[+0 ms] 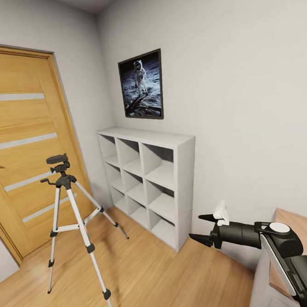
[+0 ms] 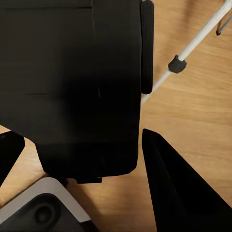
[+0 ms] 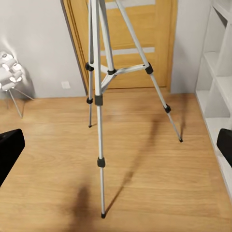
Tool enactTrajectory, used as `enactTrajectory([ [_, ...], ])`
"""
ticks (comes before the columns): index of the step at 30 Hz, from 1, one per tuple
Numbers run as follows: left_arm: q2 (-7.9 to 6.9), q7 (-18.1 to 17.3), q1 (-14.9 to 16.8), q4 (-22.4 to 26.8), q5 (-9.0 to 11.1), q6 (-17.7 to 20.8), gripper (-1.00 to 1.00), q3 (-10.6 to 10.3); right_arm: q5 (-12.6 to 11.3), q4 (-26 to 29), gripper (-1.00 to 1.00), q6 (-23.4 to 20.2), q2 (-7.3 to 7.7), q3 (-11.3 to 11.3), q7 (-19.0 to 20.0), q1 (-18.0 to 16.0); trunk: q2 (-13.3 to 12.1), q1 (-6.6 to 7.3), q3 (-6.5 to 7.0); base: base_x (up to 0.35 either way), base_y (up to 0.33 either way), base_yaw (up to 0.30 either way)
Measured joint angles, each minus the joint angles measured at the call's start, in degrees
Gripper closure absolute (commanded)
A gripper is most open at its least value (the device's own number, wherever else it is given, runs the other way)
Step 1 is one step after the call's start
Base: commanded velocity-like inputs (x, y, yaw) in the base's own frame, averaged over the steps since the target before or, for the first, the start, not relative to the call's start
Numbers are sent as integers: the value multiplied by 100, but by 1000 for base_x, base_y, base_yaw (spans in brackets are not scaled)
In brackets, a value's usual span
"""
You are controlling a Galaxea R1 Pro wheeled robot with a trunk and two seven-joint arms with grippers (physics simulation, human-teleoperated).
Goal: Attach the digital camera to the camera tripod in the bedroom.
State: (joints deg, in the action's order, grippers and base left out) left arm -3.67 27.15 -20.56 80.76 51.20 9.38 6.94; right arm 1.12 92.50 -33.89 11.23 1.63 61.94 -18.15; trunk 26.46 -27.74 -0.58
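Note:
The camera tripod (image 1: 67,197) stands on the light wood floor in front of the wooden door, silver legs spread, its black pan head (image 1: 57,159) bare on top. In the right wrist view its legs (image 3: 99,96) rise straight ahead. My right gripper (image 1: 196,227) hovers open, right of the tripod and in front of the shelf, with nothing between its fingers. In the left wrist view a black boxy body, the digital camera (image 2: 67,82), sits close between the dark fingers of my left gripper (image 2: 82,140), which is shut on it. Behind it a tripod leg (image 2: 193,48) crosses the floor.
A white cube shelf (image 1: 149,181) stands against the right wall under a framed astronaut picture (image 1: 141,85). The wooden door (image 1: 24,150) is closed behind the tripod. A wooden surface (image 1: 303,234) lies at my right. A small white lamp-like object (image 3: 10,72) stands by the wall.

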Motion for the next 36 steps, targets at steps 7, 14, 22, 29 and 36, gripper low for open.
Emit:
enactTrajectory([
  [7, 0, -4, 0, -22, 6, 1, 100, 7, 0, -1, -100, -3, -5, -8, -4, 0, 0, 0, 0, 1, 236, 0],
  [14, 6, 15, 3, -28, -2, -1, 100, 1, -1, 0, -100, -6, -5, -1, -8, 0, 0, 0, 0, 0, 108, 1],
  [22, 6, 27, 16, -46, 2, -1, 100, 7, 1, -1, -100, -12, -6, -4, -215, -3, 1, 0, 8, 1, 3, 188],
  [29, 1, 26, 18, -54, -1, -2, 100, 30, 0, 0, -100, -4, 0, -10, -336, -2, 2, 1, 20, 75, -101, 258],
  [36, 21, -6, 17, -56, 1, -1, 100, 282, 0, 0, -100, -2, 2, -11, -352, -3, 4, 1, 37, 163, -233, 261],
])
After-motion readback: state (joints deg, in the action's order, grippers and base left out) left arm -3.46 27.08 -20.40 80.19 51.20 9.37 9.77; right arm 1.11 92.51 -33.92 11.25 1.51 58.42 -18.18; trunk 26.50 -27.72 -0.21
